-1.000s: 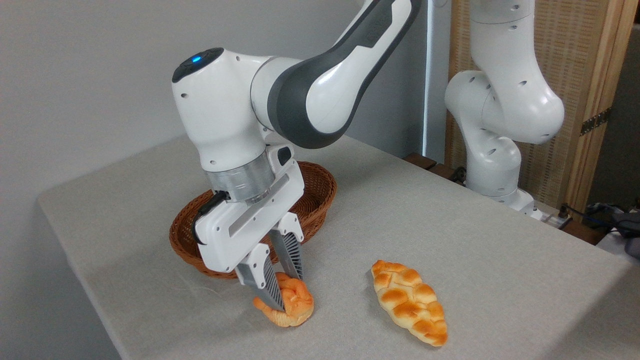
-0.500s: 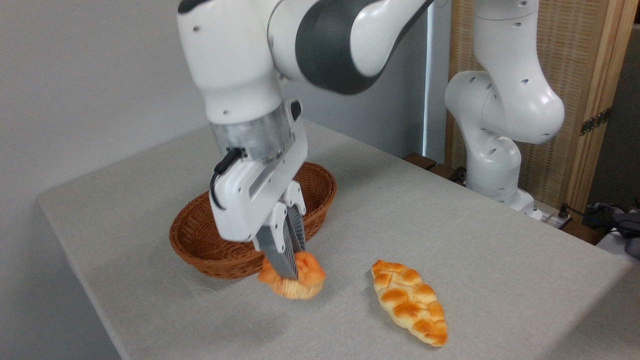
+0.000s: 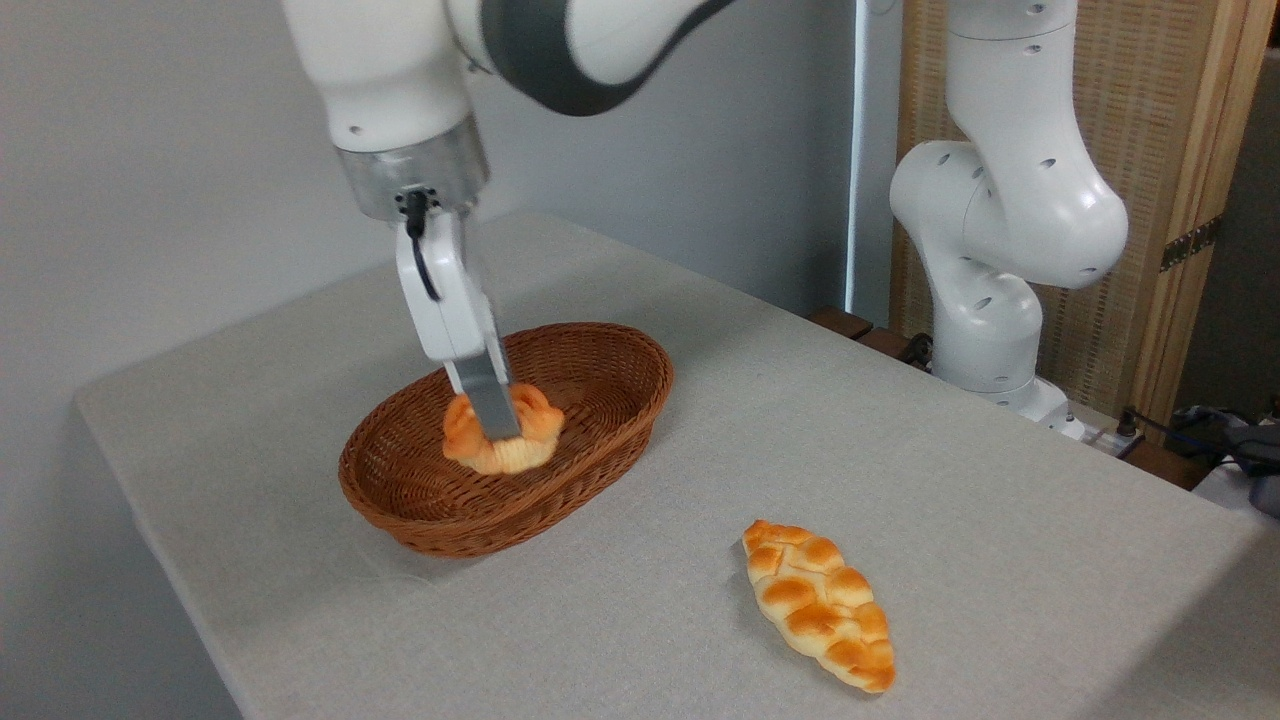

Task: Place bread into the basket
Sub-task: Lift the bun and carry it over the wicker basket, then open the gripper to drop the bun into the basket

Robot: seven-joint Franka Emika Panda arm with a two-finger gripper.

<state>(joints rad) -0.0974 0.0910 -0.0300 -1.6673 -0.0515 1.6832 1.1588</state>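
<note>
The bread, a small golden-orange knotted bun with a pale underside, is held at the hollow of the basket, an oval brown wicker one. My gripper is shut on the bun from above, and its near finger covers the bun's middle. The far finger is hidden behind the near one. Whether the bun touches the basket floor cannot be told.
A long braided pointed loaf lies on the grey tablecloth to the right of the basket, near the front edge. A second white arm stands at the back right beside a wicker screen.
The gripper has lifted the bun off the cloth in front of the basket and carried it up and to the left, over the basket rim, to the basket's hollow.
</note>
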